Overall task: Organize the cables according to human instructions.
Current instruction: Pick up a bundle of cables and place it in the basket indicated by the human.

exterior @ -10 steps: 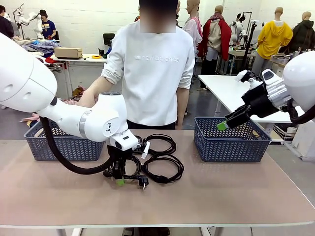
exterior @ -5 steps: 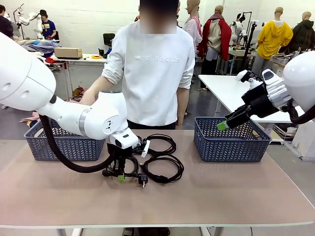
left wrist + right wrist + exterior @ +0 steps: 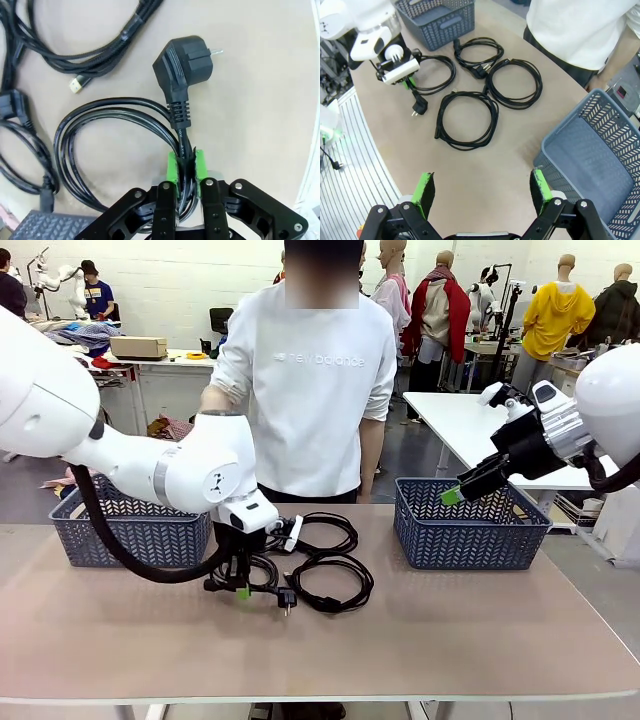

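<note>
The left gripper (image 3: 242,590) is down at the tabletop (image 3: 450,630), near its middle, with its green pads closed on one cable (image 3: 65,150). The grip is on the bundled cord just behind that cable's round mains plug (image 3: 187,57), which points away from the fingers. It cannot be told whether this coil is clear of the tabletop.

The other three cables (image 3: 442,117) lie flat in round coils just beside the held one, toward the right and the far edge, some touching each other.

The right gripper (image 3: 452,496) hangs above the near left corner of the right basket (image 3: 470,530), jaws spread wide and holding nothing. The left basket (image 3: 130,535) stands on the other side of the cables. A person (image 3: 310,390) stands at the far edge, behind the cables.
</note>
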